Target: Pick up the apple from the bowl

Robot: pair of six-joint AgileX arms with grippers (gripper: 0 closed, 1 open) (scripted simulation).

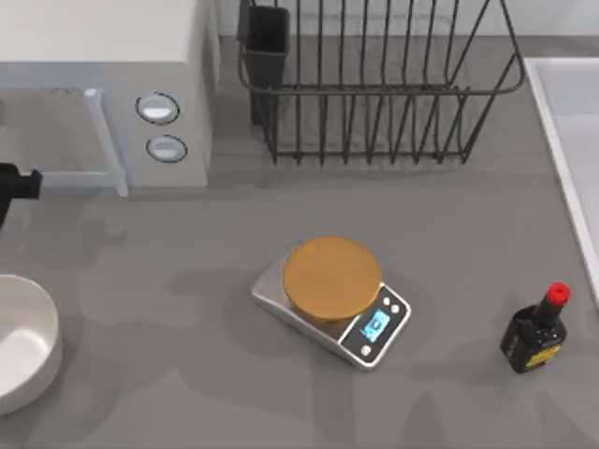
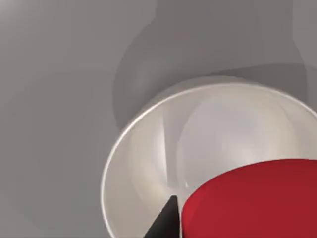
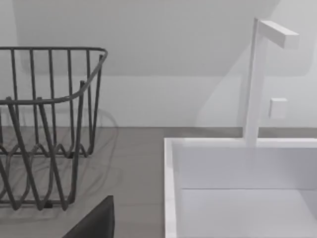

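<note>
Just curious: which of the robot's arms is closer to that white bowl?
The left. Its wrist view looks straight down into the bowl, with the apple close beneath it. The right arm's wrist view faces the dish rack and sink, well away.

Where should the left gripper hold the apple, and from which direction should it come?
Probably from above, with the fingers across the apple's round middle. It appears to be in the gripper already, lifted above the bowl, whose raised wall would have blocked a side approach, and its smooth red shape offers no handle or edge.

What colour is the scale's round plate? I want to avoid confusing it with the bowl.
Tan-orange, on a silver scale; clearest in the top view.
</note>
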